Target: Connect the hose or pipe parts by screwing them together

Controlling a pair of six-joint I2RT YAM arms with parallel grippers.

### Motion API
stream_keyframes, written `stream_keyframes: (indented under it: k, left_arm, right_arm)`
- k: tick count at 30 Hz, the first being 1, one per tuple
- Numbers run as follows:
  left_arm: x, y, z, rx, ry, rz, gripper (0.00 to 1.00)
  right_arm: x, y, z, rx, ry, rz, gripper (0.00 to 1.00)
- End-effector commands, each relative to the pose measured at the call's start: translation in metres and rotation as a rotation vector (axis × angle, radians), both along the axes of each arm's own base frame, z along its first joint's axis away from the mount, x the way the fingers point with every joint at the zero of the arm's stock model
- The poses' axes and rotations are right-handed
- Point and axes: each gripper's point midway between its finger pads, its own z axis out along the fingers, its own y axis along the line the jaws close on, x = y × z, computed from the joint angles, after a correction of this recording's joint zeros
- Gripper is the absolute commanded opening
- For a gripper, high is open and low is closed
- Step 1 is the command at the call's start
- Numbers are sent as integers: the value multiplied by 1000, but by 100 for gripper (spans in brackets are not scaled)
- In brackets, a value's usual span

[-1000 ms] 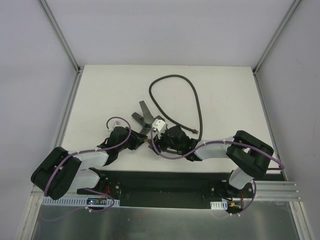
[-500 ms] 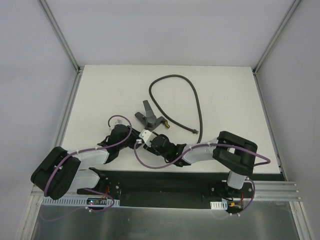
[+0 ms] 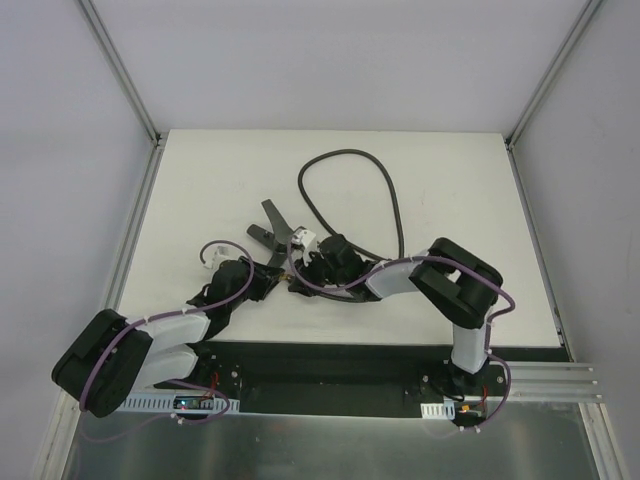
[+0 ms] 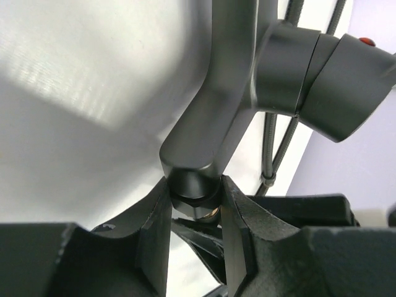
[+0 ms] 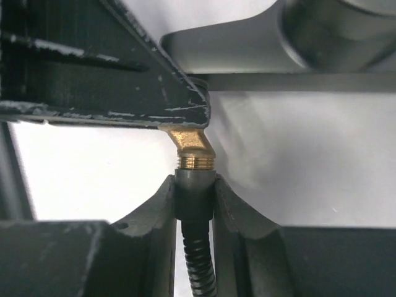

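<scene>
Two arms meet near the middle of a white table [image 3: 450, 180], a little toward its near edge. The left gripper [image 4: 195, 207] is clamped on the dark round end of the forked fitting [image 4: 216, 111]. The right gripper [image 5: 193, 198] is closed around the hose's dark end collar, at the fitting's brass thread [image 5: 193, 148]. The rest of the hose runs in a wide loop across the middle of the table toward the far edge.

The join looks at risk. The right wrist view shows the fitting's brass thread coming out from behind the left gripper's black finger, in line with the hose's collar. Turned from this angle, the threads would likely cross or fail to catch. Whether the collar has caught the thread at all cannot be told. Twisting may still wind up the long loop, and its spring could drag the collar off line or pull it through the fingers. The fitting is held only by one narrow end, so a sideways push could pivot it in the left jaws.

The table is matt white and bare apart from the parts. Aluminium rails [image 3: 120, 70] edge it, pale grey walls [image 3: 330, 60] close it in on three sides, and a black plate [image 3: 330, 365] carries the arm bases along the near edge.
</scene>
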Motion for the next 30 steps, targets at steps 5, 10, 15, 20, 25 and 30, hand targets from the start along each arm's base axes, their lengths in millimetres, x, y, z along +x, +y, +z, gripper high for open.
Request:
stream_keyframes:
  k: [5,10,15,20,25,30]
  left_arm:
    - [-7,2,8,-38,-118,-22,0]
    - [-3,1,10,-20,-129,-28,0]
    - [0,0,11,-15,-109,-19,0]
    - [1,-3,11,2,-69,-31,0]
    - [3,-8,13,0,-54,-39,0]
    - [5,-16,20,-36,-40,-59,0]
  right_arm:
    - [12,49,73,512,330,164,1]
    - [21,48,71,586,438,136,1]
    - [32,34,49,456,429,25,32]
    - [36,11,45,320,245,-38,69]
    - [39,-21,39,63,28,-127,73]
    - [14,-28,39,-164,-270,-67,75]
